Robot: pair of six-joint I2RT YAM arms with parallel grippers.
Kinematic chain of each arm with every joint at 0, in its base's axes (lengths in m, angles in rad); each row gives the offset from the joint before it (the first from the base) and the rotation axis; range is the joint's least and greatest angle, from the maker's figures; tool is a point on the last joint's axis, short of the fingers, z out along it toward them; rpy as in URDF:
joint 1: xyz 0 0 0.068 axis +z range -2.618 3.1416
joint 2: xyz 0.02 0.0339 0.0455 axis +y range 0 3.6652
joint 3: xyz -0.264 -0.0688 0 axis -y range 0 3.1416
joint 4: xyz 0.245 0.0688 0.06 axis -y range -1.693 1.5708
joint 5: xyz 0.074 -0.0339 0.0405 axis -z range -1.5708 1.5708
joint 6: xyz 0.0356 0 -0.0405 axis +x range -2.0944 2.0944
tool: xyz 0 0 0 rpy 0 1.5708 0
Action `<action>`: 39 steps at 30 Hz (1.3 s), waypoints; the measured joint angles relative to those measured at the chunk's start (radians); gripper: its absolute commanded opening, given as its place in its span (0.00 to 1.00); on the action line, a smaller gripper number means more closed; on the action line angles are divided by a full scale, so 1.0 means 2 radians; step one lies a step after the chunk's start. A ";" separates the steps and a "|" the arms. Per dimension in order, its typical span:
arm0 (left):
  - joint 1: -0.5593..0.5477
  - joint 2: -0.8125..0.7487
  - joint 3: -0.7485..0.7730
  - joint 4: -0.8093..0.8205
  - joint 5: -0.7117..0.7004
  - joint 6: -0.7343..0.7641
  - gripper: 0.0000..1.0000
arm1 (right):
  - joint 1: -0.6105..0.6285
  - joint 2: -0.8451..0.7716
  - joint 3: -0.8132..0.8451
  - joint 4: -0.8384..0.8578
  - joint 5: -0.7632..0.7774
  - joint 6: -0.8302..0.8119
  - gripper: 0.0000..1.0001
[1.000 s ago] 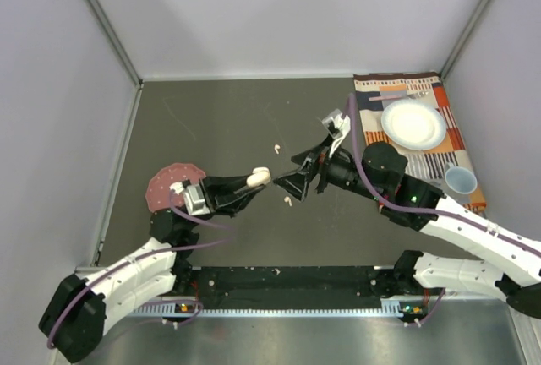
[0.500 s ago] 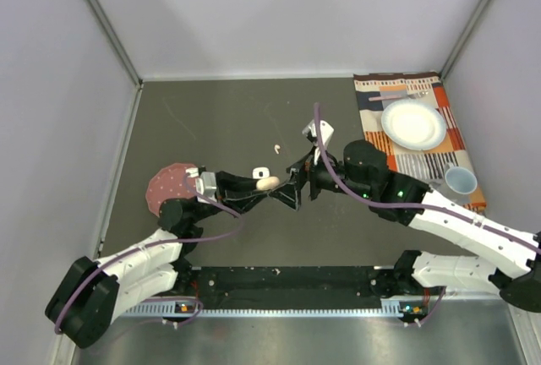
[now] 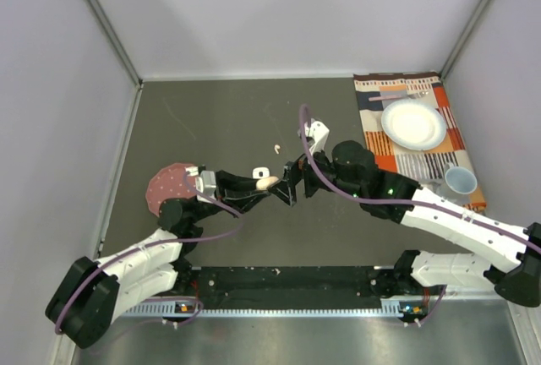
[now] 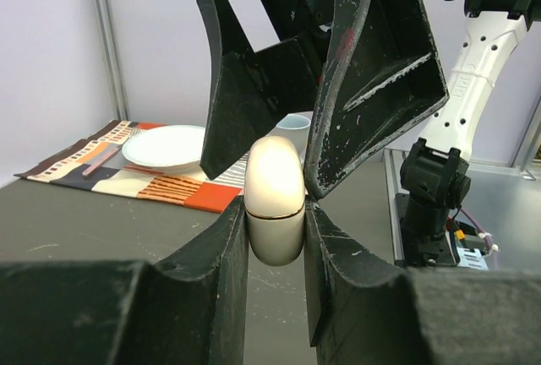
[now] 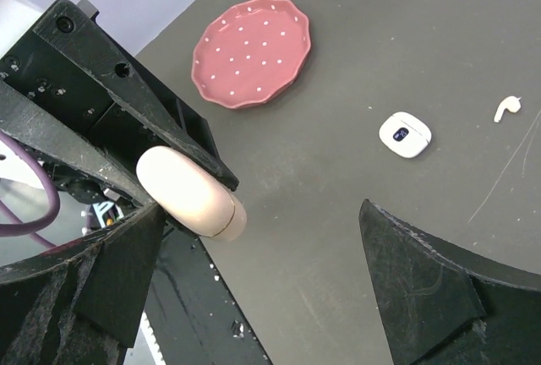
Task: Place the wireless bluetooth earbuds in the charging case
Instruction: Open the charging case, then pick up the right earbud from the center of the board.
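The left jaws are clamped on a peach case (image 4: 275, 200), gripping its lower half and holding it up over the middle of the desk (image 3: 211, 111) with the rounded top pointing at the right arm. The case's seam shows as a thin closed line, so its lid is down. The right jaws stand wide apart, one on each side of the case's upper half. One of them is at the shell or just off it, and I cannot tell which. Nothing is held between them. Just beyond the jaws, toward the far edge, a white case (image 5: 405, 134) lies flat and closed on the desk. A little farther that way is one pale earbud (image 5: 507, 109), apart from both cases. No other earbud can be made out. A pink dotted dish (image 5: 252, 51) sits near the left edge with nothing on it. A striped mat (image 3: 423, 158) in the far right corner carries a white plate (image 3: 412, 123) and a cup (image 3: 461, 181). As I judge it, the task is barely begun: no earbud is seated, and the held case must first be opened, which looks to be the step in hand.
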 measured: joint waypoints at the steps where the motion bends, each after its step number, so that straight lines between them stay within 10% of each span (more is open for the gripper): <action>1: 0.000 0.000 0.000 0.000 0.000 0.000 0.00 | 0.001 0.000 0.000 0.000 0.002 0.000 0.97; 39: 0.002 -0.051 -0.010 0.002 0.004 0.055 0.00 | 0.002 -0.051 0.010 0.064 0.071 0.023 0.99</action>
